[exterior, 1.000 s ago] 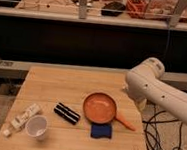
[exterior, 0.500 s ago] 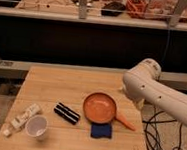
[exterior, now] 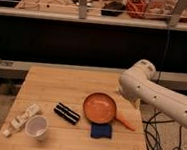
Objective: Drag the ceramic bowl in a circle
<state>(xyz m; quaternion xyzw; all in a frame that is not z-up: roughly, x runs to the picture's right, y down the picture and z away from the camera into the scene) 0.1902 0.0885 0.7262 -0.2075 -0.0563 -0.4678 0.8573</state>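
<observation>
The ceramic bowl (exterior: 99, 108) is wide, shallow and orange-brown, and sits upright right of centre on the wooden table (exterior: 61, 83). My white arm (exterior: 150, 90) reaches in from the right, its rounded joint above the table's right edge. My gripper (exterior: 128, 100) hangs under that joint, just right of the bowl's rim and mostly hidden by the arm. It does not touch the bowl.
An orange carrot-like piece (exterior: 124, 122) lies at the bowl's lower right. A blue sponge (exterior: 101, 130) lies in front of the bowl. A black striped packet (exterior: 67, 113), a white cup (exterior: 36, 127) and a white tube (exterior: 24, 116) lie to the left. Cables (exterior: 160, 142) hang off the right side.
My arm's joint has shifted a little left and down toward the bowl. The bowl and the other things have not moved.
</observation>
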